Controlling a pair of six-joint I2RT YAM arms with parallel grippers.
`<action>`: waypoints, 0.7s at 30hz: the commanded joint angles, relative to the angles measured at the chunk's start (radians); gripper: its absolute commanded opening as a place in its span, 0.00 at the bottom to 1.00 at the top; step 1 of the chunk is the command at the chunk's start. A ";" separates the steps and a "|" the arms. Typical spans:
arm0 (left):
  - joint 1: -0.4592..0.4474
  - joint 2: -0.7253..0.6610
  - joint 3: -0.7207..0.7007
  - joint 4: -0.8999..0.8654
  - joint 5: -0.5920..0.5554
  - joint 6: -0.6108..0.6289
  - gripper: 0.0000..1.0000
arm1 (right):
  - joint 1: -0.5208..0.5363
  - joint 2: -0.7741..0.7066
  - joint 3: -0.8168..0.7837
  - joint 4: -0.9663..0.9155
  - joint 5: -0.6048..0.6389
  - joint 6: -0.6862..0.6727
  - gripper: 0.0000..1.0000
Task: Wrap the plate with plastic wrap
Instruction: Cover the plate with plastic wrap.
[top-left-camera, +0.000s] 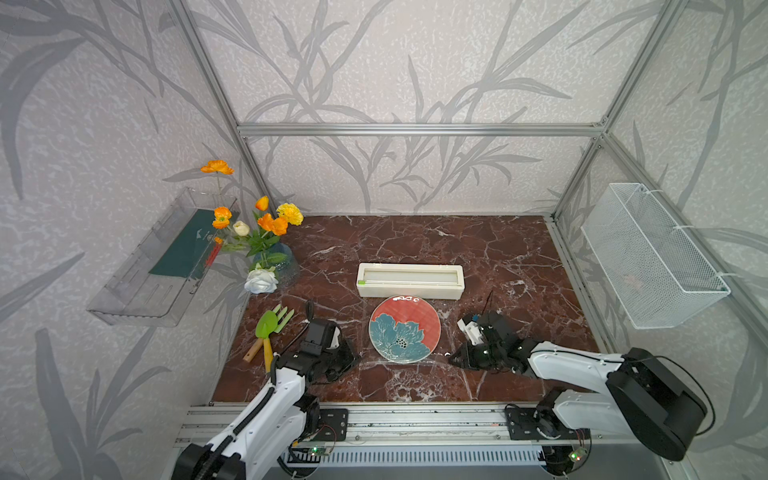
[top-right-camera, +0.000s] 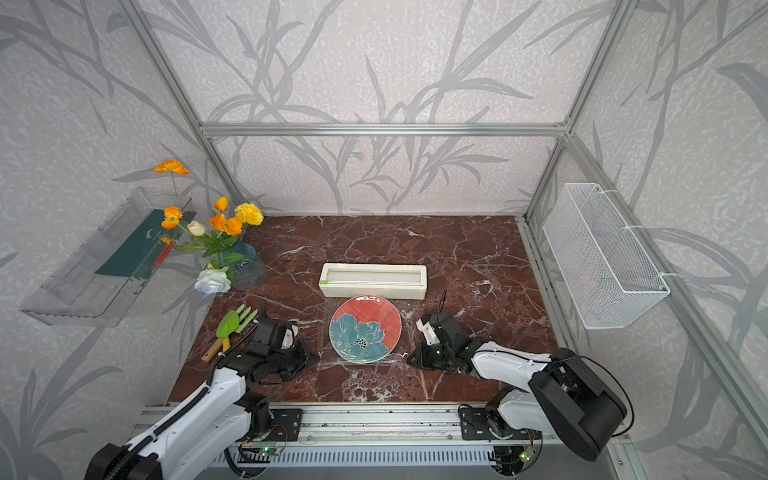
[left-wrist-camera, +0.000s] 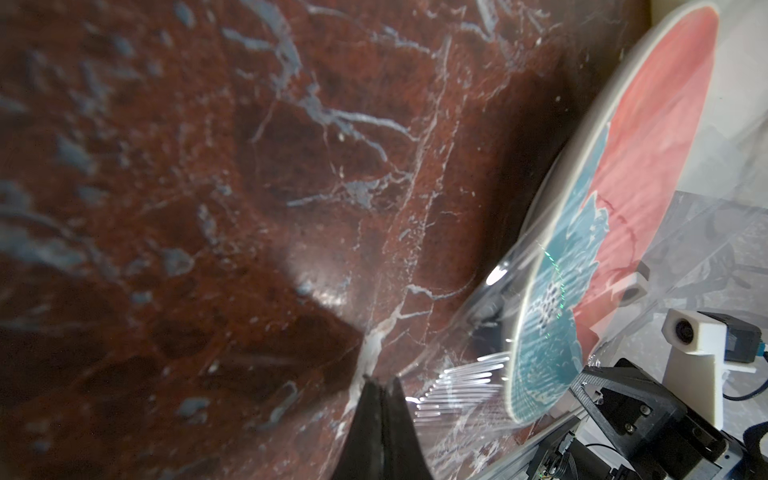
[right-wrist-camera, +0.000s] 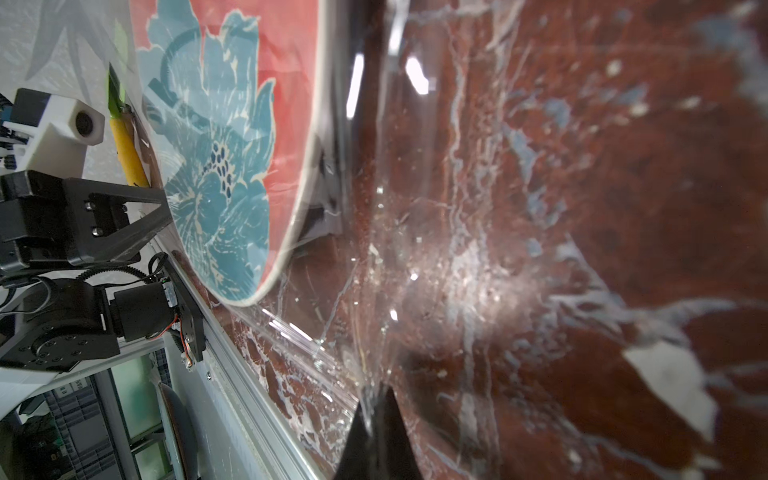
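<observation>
Near edge of the bench (top-left-camera: 498, 257): left hand (top-left-camera: 353, 359) and right hand (top-left-camera: 452, 359) sit low, one each side of the plate's near rim. Both are pressed together, each pinching a near corner of the plastic wrap (right-wrist-camera: 299, 332); stretch streaks run from the tips toward the plate. Likely reason: the two-corner hold keeps the film taut and flat so it won't cling to itself. The plate (top-left-camera: 405, 328) lies flat mid-bench, with glossy film over its flower. Just behind it is the dispenser box (top-left-camera: 409, 280), long side facing the plate. Can't tell if the film's far edge is cut free.
</observation>
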 joint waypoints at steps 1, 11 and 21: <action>0.003 0.076 -0.016 -0.045 -0.111 0.020 0.00 | 0.000 0.034 -0.007 -0.080 0.073 -0.018 0.00; 0.001 0.300 0.079 0.112 -0.157 0.025 0.00 | -0.003 0.230 0.102 0.085 0.146 0.000 0.00; -0.019 0.334 0.122 0.078 -0.213 0.050 0.00 | -0.007 0.321 0.140 0.160 0.131 0.016 0.09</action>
